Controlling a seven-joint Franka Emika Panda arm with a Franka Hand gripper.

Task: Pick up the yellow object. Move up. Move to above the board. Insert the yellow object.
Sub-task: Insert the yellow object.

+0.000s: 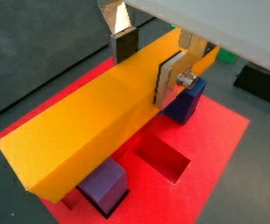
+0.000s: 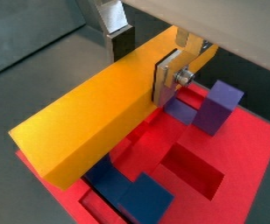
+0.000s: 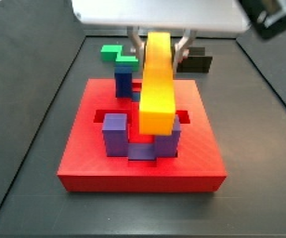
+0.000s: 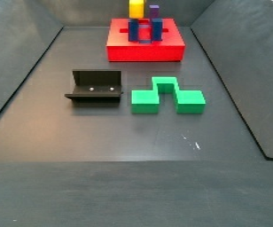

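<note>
While the gripper (image 1: 148,59) hangs above the board (image 1: 219,144), its two silver fingers (image 1: 173,77) are clamped on the yellow object (image 1: 96,122), one plate flat against each long side of the bar. Both wrist views show this hold near the middle of the bar, with the rest reaching out over the board's red surface. In a side view the yellow object (image 3: 158,84) stands clear of the board (image 3: 142,172), held about level; whether its near end touches the board's posts is hard to judge from this angle.

On the board, a purple post (image 2: 218,107) rises beside an open rectangular slot (image 2: 191,171), and a blue block (image 2: 138,196) lies near the board's edge under one end of the bar.

Off the board, on the dark floor (image 4: 127,177), a green notched block (image 4: 167,94) lies well apart from it, and the fixture (image 4: 94,88) stands just beside that block. From this side view the yellow object (image 4: 136,8) shows only as a small patch over the board (image 4: 147,50).
</note>
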